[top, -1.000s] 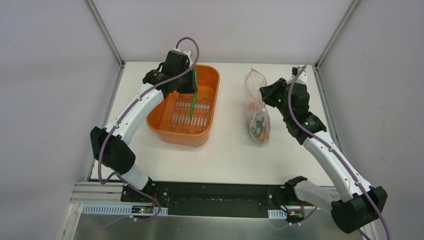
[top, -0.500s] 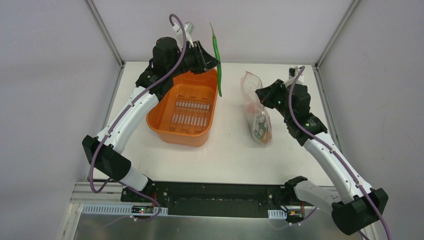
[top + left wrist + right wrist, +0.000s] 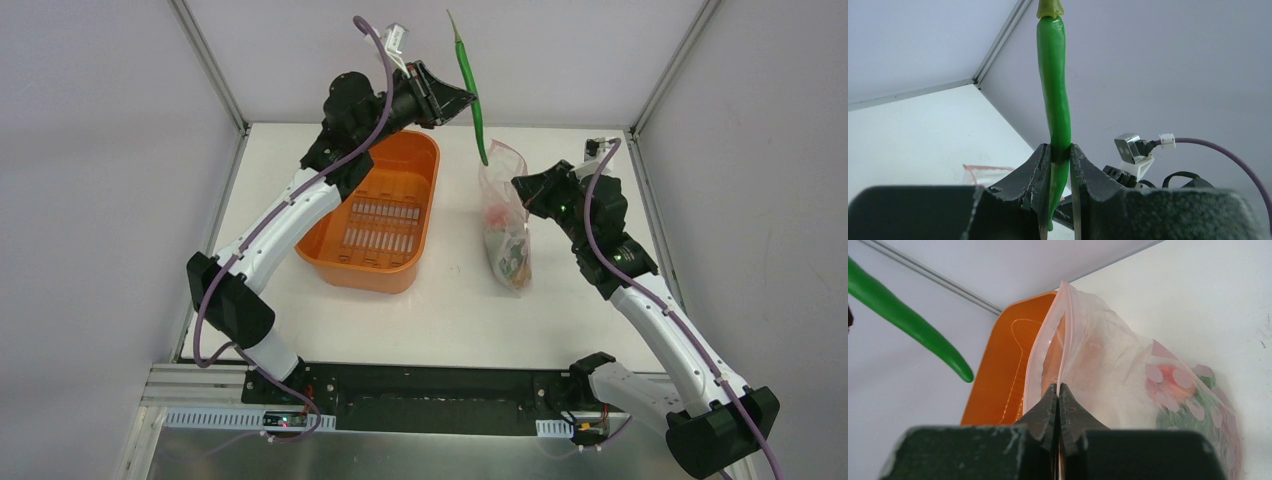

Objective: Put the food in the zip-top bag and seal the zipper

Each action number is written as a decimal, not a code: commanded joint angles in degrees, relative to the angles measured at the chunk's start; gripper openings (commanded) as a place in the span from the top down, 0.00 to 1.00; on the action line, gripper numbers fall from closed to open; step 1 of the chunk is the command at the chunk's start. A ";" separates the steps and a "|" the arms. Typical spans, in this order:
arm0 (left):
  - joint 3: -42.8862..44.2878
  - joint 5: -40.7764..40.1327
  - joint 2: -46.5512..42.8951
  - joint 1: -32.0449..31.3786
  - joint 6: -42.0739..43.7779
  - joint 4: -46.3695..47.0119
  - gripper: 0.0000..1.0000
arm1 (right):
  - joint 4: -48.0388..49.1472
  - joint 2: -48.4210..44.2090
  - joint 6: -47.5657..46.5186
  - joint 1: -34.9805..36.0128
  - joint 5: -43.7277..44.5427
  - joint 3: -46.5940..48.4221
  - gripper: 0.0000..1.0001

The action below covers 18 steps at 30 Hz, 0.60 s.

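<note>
The white table [image 3: 450, 310] is carrying an orange tub [image 3: 375, 235] and the dotted bag [image 3: 508, 225] (food [image 3: 512, 262] inside). The right gripper [image 3: 521, 186], pressed together, is pinching the bag's rim. Farther back, the left gripper [image 3: 468, 100] is clamping a green chili [image 3: 467, 75] in the air, tip near the bag's mouth, before the pale rear wall [image 3: 560, 50].

Chili [image 3: 468, 85] green — tub [image 3: 360, 268] orange — bag [image 3: 503, 200] clear, pale pink dots.
</note>
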 commanded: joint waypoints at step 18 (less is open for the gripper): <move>-0.62 -3.30 5.09 -8.07 9.93 -0.67 0.74 | 9.64 -1.35 6.50 -0.37 3.49 0.87 1.00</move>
